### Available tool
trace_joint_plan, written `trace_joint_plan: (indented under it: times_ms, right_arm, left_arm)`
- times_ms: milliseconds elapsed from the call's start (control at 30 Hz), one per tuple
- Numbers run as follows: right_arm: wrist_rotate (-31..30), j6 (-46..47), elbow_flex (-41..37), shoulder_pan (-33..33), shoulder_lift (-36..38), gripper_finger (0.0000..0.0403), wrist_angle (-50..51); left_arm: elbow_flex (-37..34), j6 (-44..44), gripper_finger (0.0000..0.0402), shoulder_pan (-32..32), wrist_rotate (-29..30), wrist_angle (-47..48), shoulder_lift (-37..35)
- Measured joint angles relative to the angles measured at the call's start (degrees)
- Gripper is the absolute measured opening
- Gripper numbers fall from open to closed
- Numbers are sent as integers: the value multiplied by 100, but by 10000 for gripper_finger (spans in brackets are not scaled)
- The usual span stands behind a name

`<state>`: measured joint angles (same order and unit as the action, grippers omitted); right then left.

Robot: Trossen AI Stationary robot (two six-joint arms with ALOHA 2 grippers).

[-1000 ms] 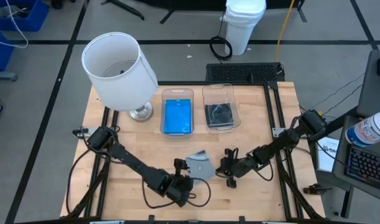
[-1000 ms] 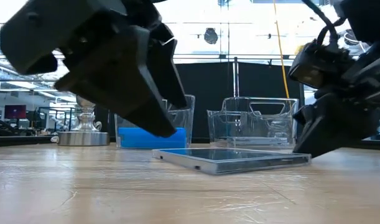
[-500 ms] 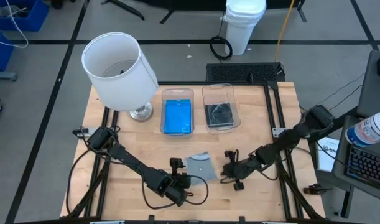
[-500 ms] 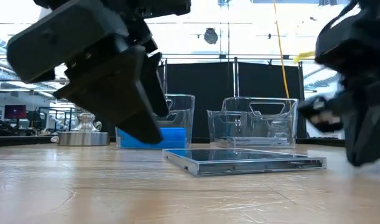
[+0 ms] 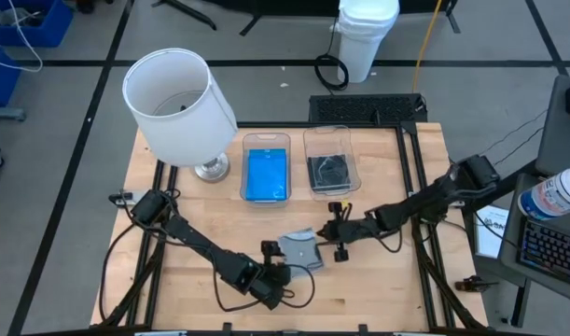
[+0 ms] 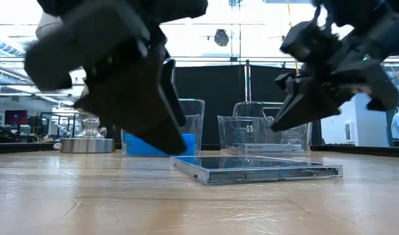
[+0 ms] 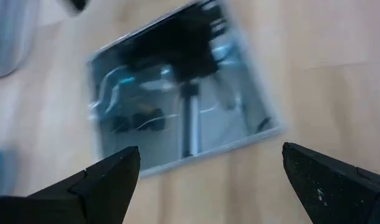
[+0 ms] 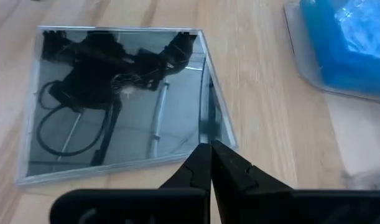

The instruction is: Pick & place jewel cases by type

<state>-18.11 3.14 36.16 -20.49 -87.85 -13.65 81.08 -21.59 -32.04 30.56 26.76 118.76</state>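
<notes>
One clear jewel case (image 5: pixel 301 248) with a dark grey inside lies flat on the wooden table (image 5: pixel 201 219); it also shows in the low view (image 6: pixel 258 168). My left gripper (image 5: pixel 277 259) is open and low at the case's near-left side. Its fingers (image 7: pixel 102 180) stand wide apart, and the case (image 7: pixel 177 93) lies ahead of them, untouched. My right gripper (image 5: pixel 327 237) is shut and hangs in the air (image 6: pixel 277 124) above the case's right edge (image 8: pixel 205 106). It holds nothing.
Two clear bins stand at the far middle of the table. The left bin (image 5: pixel 266 175) holds blue cases and the right bin (image 5: pixel 330 171) holds a dark one. A white-shaded lamp (image 5: pixel 180 107) stands at the far left. Bare wood lies all round the case.
My right gripper first drew back from the case toward the table's right edge. It then rose, rolled, and swung toward the far-left, over the case's right edge, staying shut. The case slid a little early on and now lies flat. My left gripper rolled slightly in place.
</notes>
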Motion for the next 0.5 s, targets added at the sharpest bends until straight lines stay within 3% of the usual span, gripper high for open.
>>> trace_joint_plan:
  times_ms: [167,500]
  right_arm:
    - [418,-177,0,245,-234,0,-380]
    - [494,-361,4,475,-300,0,-572]
  left_arm:
    - [0,690,392,-116,-375,-377,0]
    - [2,1201,392,-194,171,-464,103]
